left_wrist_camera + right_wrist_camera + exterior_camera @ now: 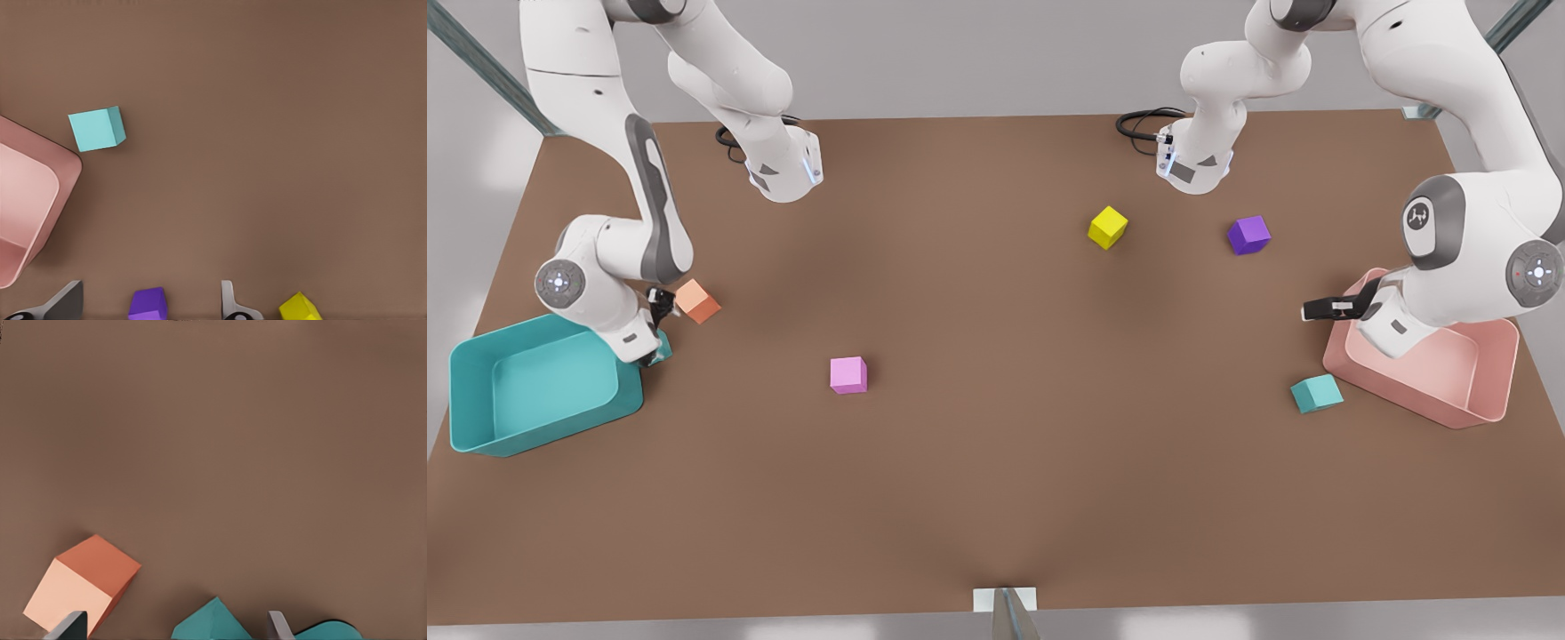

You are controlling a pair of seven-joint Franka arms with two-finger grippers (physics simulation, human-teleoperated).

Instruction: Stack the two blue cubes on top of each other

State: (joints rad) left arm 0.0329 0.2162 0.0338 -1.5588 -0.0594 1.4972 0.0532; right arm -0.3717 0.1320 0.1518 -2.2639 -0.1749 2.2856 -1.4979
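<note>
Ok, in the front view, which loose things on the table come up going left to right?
Teal bin → orange cube → pink cube → yellow cube → purple cube → teal cube → pink bin.

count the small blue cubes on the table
2: one blue cube beside the pink bin; another blue cube between the right claw's fingers, by the teal bin.

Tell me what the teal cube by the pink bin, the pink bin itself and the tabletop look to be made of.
Teal cube: probably matte plastic or painted foam; flat even colour, crisp edges, no glare. Pink bin: apparently moulded plastic, satin finish; thin walls, rounded corners, soft sheen. Tabletop: uniform matte brown, perhaps laminate or painted board; no grain shows, so the material stays open.
</note>
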